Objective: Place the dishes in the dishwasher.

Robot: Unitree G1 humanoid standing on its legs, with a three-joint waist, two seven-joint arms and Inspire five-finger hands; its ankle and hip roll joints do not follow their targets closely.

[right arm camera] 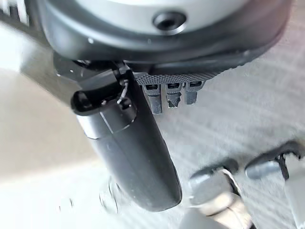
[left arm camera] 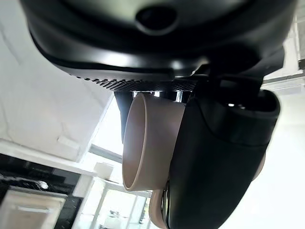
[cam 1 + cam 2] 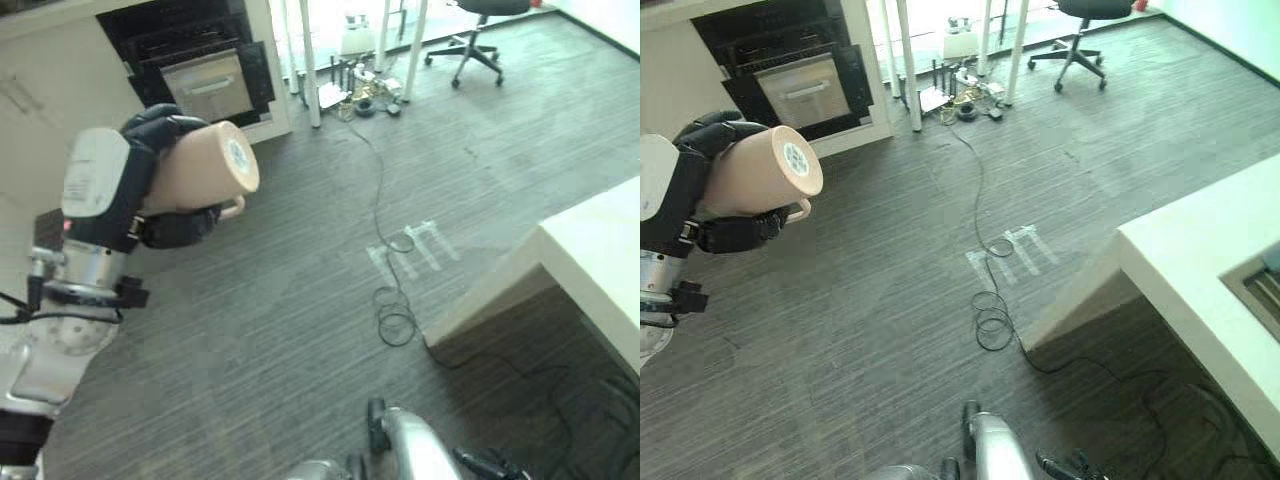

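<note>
At the left side of the left eye view, the robot's left hand [image 3: 150, 190] is raised above the floor and wrapped around a beige mug [image 3: 205, 165]. The dark fingers curl over the top of the mug and the thumb presses from beneath, so the grasp is firm. The mug lies on its side in the hand, its flat base turned toward the right of the frame and its small handle hanging below. In the left wrist view the same mug [image 2: 147, 143] sits tucked between the palm and the thumb, its open rim showing as a pale oval.

In the upper left of the frame, beyond the hand, a dark built-in appliance [image 3: 205, 85] stands with its door shut, set into pale cabinets. A grey striped carpet [image 3: 300, 330] covers the floor. A black cable [image 3: 390, 300] snakes across the middle of it and coils near the centre. At the right edge a white counter [image 3: 600, 260] juts in. At the top right stands an office chair [image 3: 478, 40] on castors, with white table legs [image 3: 310, 60] just left of it.

The right hand [image 1: 128, 143] shows in its own wrist view, low over the carpet, thumb extended and fingers loosely straight, holding nothing.
</note>
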